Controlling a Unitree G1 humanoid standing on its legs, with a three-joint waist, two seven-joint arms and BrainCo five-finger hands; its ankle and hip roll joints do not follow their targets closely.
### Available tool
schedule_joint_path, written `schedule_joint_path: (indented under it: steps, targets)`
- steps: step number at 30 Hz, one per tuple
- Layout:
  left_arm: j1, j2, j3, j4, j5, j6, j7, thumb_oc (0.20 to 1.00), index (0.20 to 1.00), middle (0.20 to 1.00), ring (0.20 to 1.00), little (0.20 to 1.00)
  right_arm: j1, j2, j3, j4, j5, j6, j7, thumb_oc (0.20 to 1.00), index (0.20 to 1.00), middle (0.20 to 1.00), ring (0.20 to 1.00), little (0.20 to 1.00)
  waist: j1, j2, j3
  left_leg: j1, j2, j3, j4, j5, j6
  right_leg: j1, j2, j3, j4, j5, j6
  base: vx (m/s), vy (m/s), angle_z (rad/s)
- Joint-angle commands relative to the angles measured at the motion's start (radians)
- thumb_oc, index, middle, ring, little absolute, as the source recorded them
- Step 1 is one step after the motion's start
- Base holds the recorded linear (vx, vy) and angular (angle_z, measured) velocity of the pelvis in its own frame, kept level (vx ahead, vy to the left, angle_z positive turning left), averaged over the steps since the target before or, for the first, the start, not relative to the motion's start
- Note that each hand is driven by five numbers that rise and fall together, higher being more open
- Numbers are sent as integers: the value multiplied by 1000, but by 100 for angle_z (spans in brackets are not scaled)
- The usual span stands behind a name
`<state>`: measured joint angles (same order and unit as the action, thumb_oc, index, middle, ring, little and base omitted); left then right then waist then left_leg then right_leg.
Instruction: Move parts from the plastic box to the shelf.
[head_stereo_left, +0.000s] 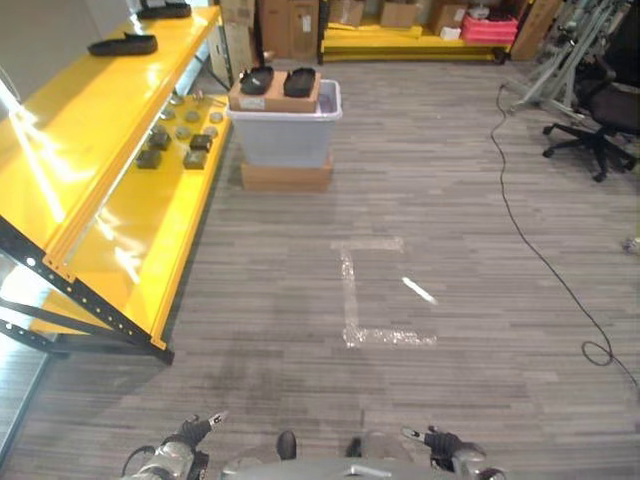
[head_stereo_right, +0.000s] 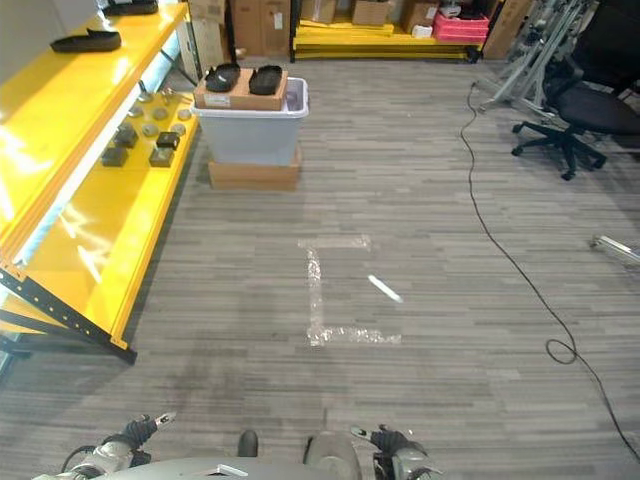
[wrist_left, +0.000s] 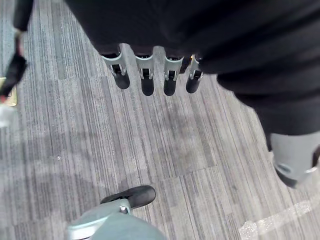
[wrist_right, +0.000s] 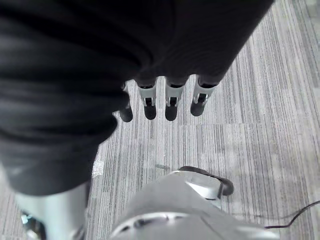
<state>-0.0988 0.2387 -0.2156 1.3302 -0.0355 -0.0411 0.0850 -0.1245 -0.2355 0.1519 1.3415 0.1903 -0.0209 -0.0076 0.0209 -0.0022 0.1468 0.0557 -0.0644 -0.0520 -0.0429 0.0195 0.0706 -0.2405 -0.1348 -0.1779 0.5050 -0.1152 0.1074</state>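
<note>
The shelf (head_stereo_left: 120, 190) stood at left with several dark parts (head_stereo_left: 178, 138) on its lower tier. The box (head_stereo_left: 285, 135) sat just beside its far end, 2 black parts (head_stereo_left: 278, 80) on a carton across its rim. The left hand (wrist_left: 145, 75) and right hand (wrist_right: 167, 102) hung relaxed, empty, well apart from the box. Risk: a stride could clip the shelf's near corner.

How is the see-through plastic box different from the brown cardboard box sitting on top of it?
The translucent grey plastic box is bigger and stands lower, resting on a flat brown cardboard base. The brown cardboard box is smaller and flatter, lying across the plastic box's rim. The cardboard box carries two black parts on top; what the plastic box holds cannot be seen. Both stand beside the yellow metal shelf.
</note>
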Motion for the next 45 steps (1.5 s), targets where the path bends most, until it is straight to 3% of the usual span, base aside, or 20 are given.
schedule_joint_path:
  steps: [1, 4, 7, 12, 14, 15, 17, 19, 21, 22, 23, 25, 27, 30, 34, 37, 39, 41, 43, 45]
  targets:
    - [-16, 23, 33, 36, 14, -11, 15, 1000, 1000, 1000, 1000, 1000, -9, -2, 11, 11, 9, -13, -22, 1000, 1000, 1000, 1000, 1000, -2, -15, 11, 45, 28, -43, 30, -125, -32, 77, -30, 1, -234, 154, 54, 205, -44, -1]
    - [-26, 19, 27, 42, 16, -10, 15, 1000, 1000, 1000, 1000, 1000, 4, 0, 15, 32, 0, -9, -29, 1000, 1000, 1000, 1000, 1000, -27, -26, 9, 74, 32, -52, 7, -143, -44, 43, -6, -7, -399, 199, 57, 223, -78, 6]
    - [-28, 10, 20, 39, 16, -13, 15, 1000, 1000, 1000, 1000, 1000, 22, -3, 14, 48, -3, -6, -31, 1000, 1000, 1000, 1000, 1000, -47, -24, 1, 107, 52, -69, 5, -166, -59, 27, 26, 42, -434, 217, 55, 268, -122, 8]
    - [-13, -11, 18, 35, 14, -16, 14, 1000, 1000, 1000, 1000, 1000, 51, -6, 0, 63, 6, -11, -35, 1000, 1000, 1000, 1000, 1000, -60, -17, -43, 128, 97, -79, 49, -192, -92, 85, 57, 37, -471, 197, 28, 242, -148, 29]
    - [-8, -19, 25, 28, -11, -16, 14, 1000, 1000, 1000, 1000, 1000, 54, -11, -4, 55, 22, -19, -38, 1000, 1000, 1000, 1000, 1000, -62, -7, -52, 116, 122, -86, 124, -145, -123, 113, 73, 22, -490, 189, 14, 324, -212, -8]
    - [-8, -26, 23, 22, -16, -19, 16, 1000, 1000, 1000, 1000, 1000, 51, -23, -6, 41, 30, -24, -41, 1000, 1000, 1000, 1000, 1000, -64, -2, -48, 88, 128, -93, 201, -86, -142, 151, 82, 19, -517, 181, -3, 354, -217, -3]
    - [-7, -29, 22, 14, -18, -23, 17, 1000, 1000, 1000, 1000, 1000, 47, -27, -1, 25, 36, -29, -39, 1000, 1000, 1000, 1000, 1000, -65, -3, -44, 68, 125, -105, 273, -51, -150, 169, 90, 23, -528, 176, -16, 221, -140, -5]
    - [-22, -27, 29, -20, -56, -32, 28, 1000, 1000, 1000, 1000, 1000, 34, -52, 13, 8, 25, -34, -43, 1000, 1000, 1000, 1000, 1000, -46, -25, -10, -33, 102, -126, 440, 14, -164, 210, 76, 20, -541, 158, -37, 190, -128, -14]
    - [-28, -28, 32, -22, -70, -33, 32, 1000, 1000, 1000, 1000, 1000, 26, -59, 22, 7, 11, -33, -48, 1000, 1000, 1000, 1000, 1000, -39, -32, 0, -61, 102, -122, 444, 17, -161, 218, 69, 18, -544, 149, -40, 190, -75, 6]
    - [-30, -28, -6, -36, -32, -32, 25, 1000, 1000, 1000, 1000, 1000, -1, -89, 70, 16, -75, -23, -58, 1000, 1000, 1000, 1000, 1000, -4, -52, 15, -140, 89, -97, 320, -46, -147, 254, 46, 3, -563, 129, -24, 316, -64, 17]
    - [-28, -25, -14, -32, -14, -33, 29, 1000, 1000, 1000, 1000, 1000, -8, -96, 73, 4, -81, -27, -62, 1000, 1000, 1000, 1000, 1000, 3, -49, 17, -148, 83, -81, 242, -66, -145, 265, 47, 2, -571, 125, -16, 398, -39, 26]
    - [-24, -24, -16, -30, -6, -34, 32, 1000, 1000, 1000, 1000, 1000, -11, -103, 71, -9, -77, -32, -63, 1000, 1000, 1000, 1000, 1000, 10, -42, 15, -162, 74, -77, 163, -53, -144, 273, 51, 2, -577, 121, -10, 215, 58, 30]
    - [-9, -19, -5, -7, -2, -35, 35, 1000, 1000, 1000, 1000, 1000, -29, -103, 69, -32, -62, -45, -72, 1000, 1000, 1000, 1000, 1000, 41, -22, 8, -213, 25, -117, 10, 36, -128, 295, 77, 27, -592, 104, -2, 314, 118, -12]
    - [21, -8, 20, 39, 11, -26, 25, 1000, 1000, 1000, 1000, 1000, -52, -80, 81, -32, -86, -42, -63, 1000, 1000, 1000, 1000, 1000, 59, -26, -16, -197, 15, -117, 35, 25, -115, 324, 73, 52, -575, 70, 6, 318, 183, -75]
    - [32, 11, 30, 76, 42, -14, 15, 1000, 1000, 1000, 1000, 1000, -51, -23, 75, -44, -68, -44, -59, 1000, 1000, 1000, 1000, 1000, 49, -38, -28, -153, 4, -96, 66, -15, -70, 282, 52, 90, -361, 64, 36, 218, 233, -16]
    - [19, 29, 46, 63, 19, -7, 34, 1000, 1000, 1000, 1000, 1000, -49, 9, 73, -56, -62, -43, -63, 1000, 1000, 1000, 1000, 1000, 24, -20, -2, -113, 0, -90, 76, -37, -37, 168, 34, 117, -114, 172, 68, 189, 285, -9]
    - [-4, 39, 46, 48, 5, -4, 37, 1000, 1000, 1000, 1000, 1000, -51, 18, 88, -60, -76, -40, -64, 1000, 1000, 1000, 1000, 1000, 11, 1, 22, -92, 14, -100, 90, -49, -26, 110, 41, 107, 20, 189, 61, 154, 185, 3]
    - [-26, 49, 32, 32, 8, -6, 40, 1000, 1000, 1000, 1000, 1000, -45, 21, 89, -59, -83, -35, -63, 1000, 1000, 1000, 1000, 1000, 3, 2, 25, -61, 21, -108, 90, -68, -23, 76, 21, 74, -3, 188, 52, 353, 89, 32]
    - [-64, 54, 11, -11, -12, -22, 48, 1000, 1000, 1000, 1000, 1000, -29, 5, 81, -40, -79, -27, -65, 1000, 1000, 1000, 1000, 1000, -19, -13, 24, 12, 29, -141, 65, -118, -47, 64, 13, 33, -305, 168, 40, 646, -48, 8]
    - [-75, 52, 2, -15, -14, -26, 49, 1000, 1000, 1000, 1000, 1000, -27, 1, 79, -33, -76, -26, -69, 1000, 1000, 1000, 1000, 1000, -30, -18, 19, 26, 30, -153, 53, -125, -53, 47, 22, 52, -371, 182, 46, 457, -125, 46]
